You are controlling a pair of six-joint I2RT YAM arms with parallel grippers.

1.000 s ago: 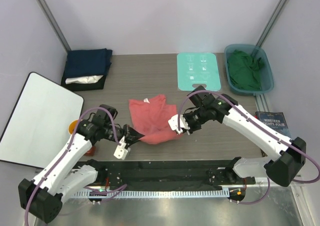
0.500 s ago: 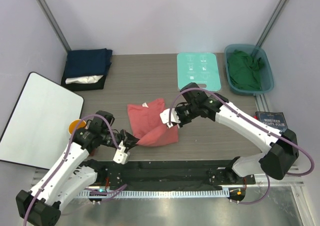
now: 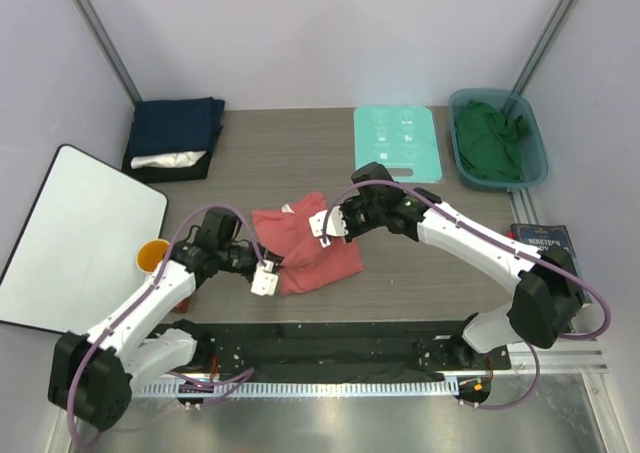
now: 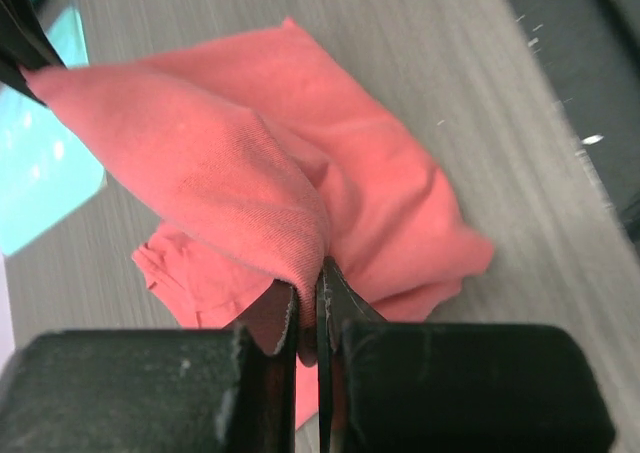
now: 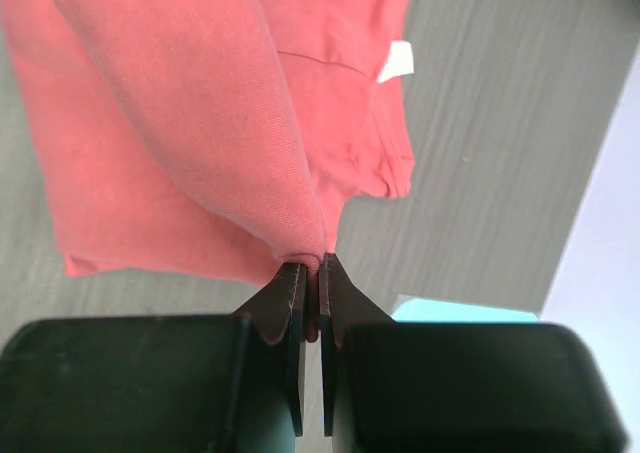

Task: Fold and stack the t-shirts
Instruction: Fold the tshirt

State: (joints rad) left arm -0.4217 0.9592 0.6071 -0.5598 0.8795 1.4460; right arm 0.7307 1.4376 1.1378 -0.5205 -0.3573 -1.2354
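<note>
The coral-red t-shirt (image 3: 315, 256) lies crumpled and partly doubled over at mid-table. My left gripper (image 3: 267, 275) is at its near left edge, shut on a fold of the cloth (image 4: 230, 183), which drapes up from the jaws (image 4: 310, 285). My right gripper (image 3: 322, 225) hangs over the shirt's far side, shut on another raised fold (image 5: 180, 123) at its fingertips (image 5: 312, 269). A white neck label (image 5: 396, 61) shows on the lower layer. Folded navy blue and white t-shirts (image 3: 175, 133) are stacked at the far left. A dark green t-shirt (image 3: 488, 138) fills the teal bin (image 3: 536, 138).
A mint-green board (image 3: 397, 143) lies flat behind the coral shirt. A large white panel (image 3: 70, 238) rests at the left edge, with an orange cup (image 3: 153, 255) beside my left arm. A dark book (image 3: 545, 243) sits at the right edge.
Both grippers have carried their pinched folds of the coral shirt: the right one leftward and farther back over the shirt, the left one rightward and away from the near edge. The shirt is more bunched.
</note>
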